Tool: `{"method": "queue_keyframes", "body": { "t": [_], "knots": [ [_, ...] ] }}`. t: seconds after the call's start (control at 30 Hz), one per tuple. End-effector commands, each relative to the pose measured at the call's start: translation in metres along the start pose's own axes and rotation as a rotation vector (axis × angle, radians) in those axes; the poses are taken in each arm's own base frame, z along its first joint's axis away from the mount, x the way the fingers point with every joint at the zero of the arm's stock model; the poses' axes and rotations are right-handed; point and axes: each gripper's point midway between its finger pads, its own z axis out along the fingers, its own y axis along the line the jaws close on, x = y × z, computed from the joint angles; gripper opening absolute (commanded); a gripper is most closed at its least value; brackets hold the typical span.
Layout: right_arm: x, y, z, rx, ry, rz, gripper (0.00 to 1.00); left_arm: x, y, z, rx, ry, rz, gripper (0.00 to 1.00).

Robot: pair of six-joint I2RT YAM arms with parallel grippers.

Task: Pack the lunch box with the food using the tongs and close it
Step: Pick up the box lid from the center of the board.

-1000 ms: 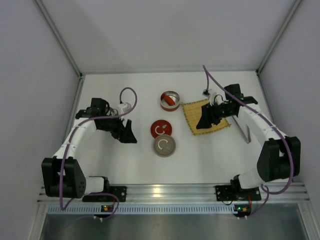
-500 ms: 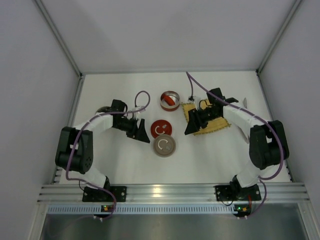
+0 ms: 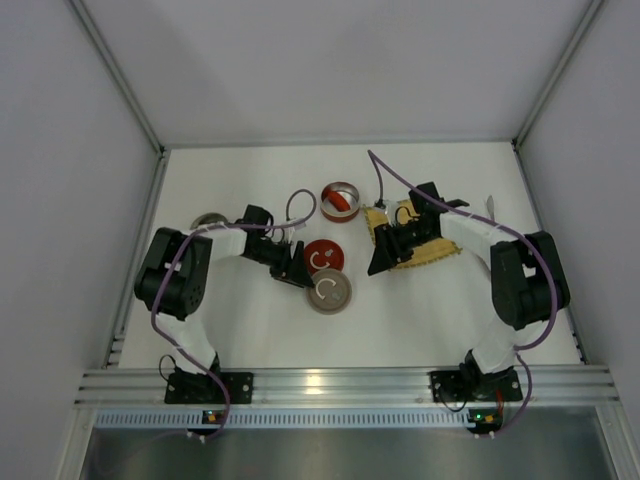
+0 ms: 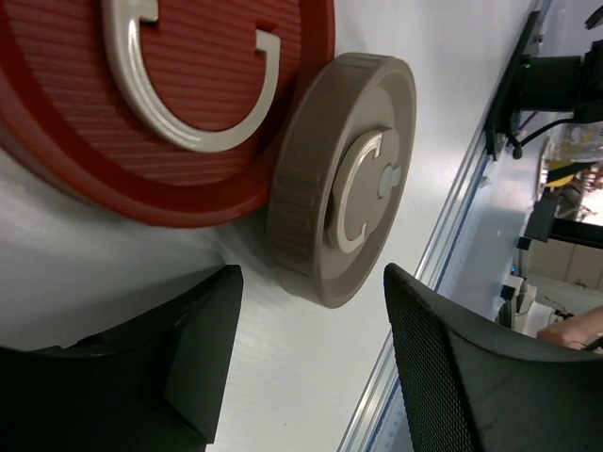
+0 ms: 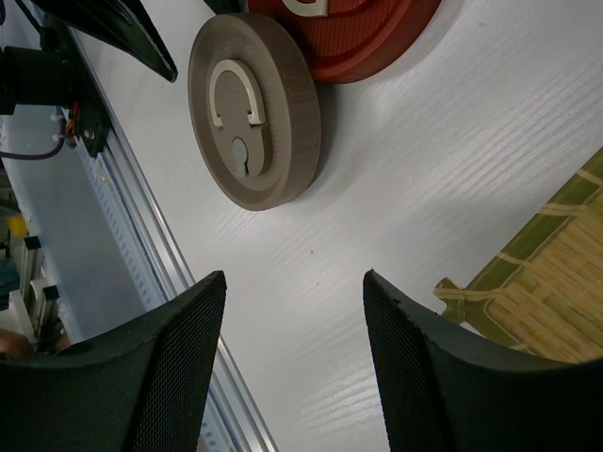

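Left claw (image 4: 309,282) released, beside the round taupe lid (image 4: 344,179) — best to grip its rim squarely, not pushing the red ribbed lid (image 4: 170,94); right claw (image 5: 294,278) released too — red sausage piece (image 3: 341,201) lies in the round tin (image 3: 352,190)

Two lids lay touching at the centre of the counter (image 3: 400,320), the far lid (image 3: 322,257) directly behind the near lid (image 3: 328,291). Behind both stood the open tin (image 3: 330,214), with the sausage piece (image 3: 341,201) in it. The bamboo mat (image 3: 432,253) lay right of the tin. The left gripper (image 3: 298,274) sat at the left rim of the near lid. The right gripper (image 3: 378,262) sat at the mat's near-left corner. A round container (image 3: 208,220) stood well to the left.
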Motion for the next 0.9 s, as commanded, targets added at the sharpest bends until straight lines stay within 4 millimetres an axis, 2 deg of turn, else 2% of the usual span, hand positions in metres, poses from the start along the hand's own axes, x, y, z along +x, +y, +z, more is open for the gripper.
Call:
{"method": "queue_keyframes", "body": {
  "t": [0.0,0.27,0.4,0.5,0.53,0.6,0.63,0.73,0.77,0.83,0.87],
  "knots": [
    [-0.009,0.01,0.004,-0.046,-0.028,-0.069,0.6,-0.011,0.001,0.013,0.05,-0.017,0.033,0.68],
    [-0.008,0.013,0.003,-0.059,-0.022,-0.066,0.61,0.0,0.005,0.027,0.142,0.039,-0.052,0.57],
    [-0.009,0.016,0.002,-0.067,-0.024,-0.068,0.62,0.003,0.005,0.028,0.156,0.06,-0.072,0.46],
    [-0.011,0.019,0.0,-0.079,-0.032,-0.068,0.65,0.002,0.002,0.024,0.148,0.068,-0.048,0.33],
    [-0.011,0.02,0.0,-0.082,-0.033,-0.071,0.68,-0.004,-0.002,0.02,0.146,0.059,-0.006,0.26],
    [-0.012,0.026,-0.002,-0.098,-0.039,-0.077,0.71,-0.003,-0.013,0.012,0.151,0.071,0.005,0.19],
    [-0.013,0.028,-0.004,-0.105,-0.043,-0.087,0.74,-0.012,-0.024,0.003,0.151,0.049,0.066,0.11],
    [-0.017,0.043,-0.009,-0.153,-0.058,-0.106,0.77,-0.019,-0.044,-0.014,0.132,0.032,0.14,0.0],
    [-0.018,0.048,-0.011,-0.172,-0.063,-0.116,0.77,-0.025,-0.057,-0.024,0.127,0.008,0.195,0.0],
    [-0.02,0.061,-0.012,-0.217,-0.059,-0.138,0.76,-0.02,-0.071,-0.034,0.136,0.022,0.233,0.0],
    [-0.021,0.066,-0.012,-0.231,-0.056,-0.151,0.76,-0.025,-0.081,-0.042,0.144,0.012,0.282,0.0]
  ]
}}
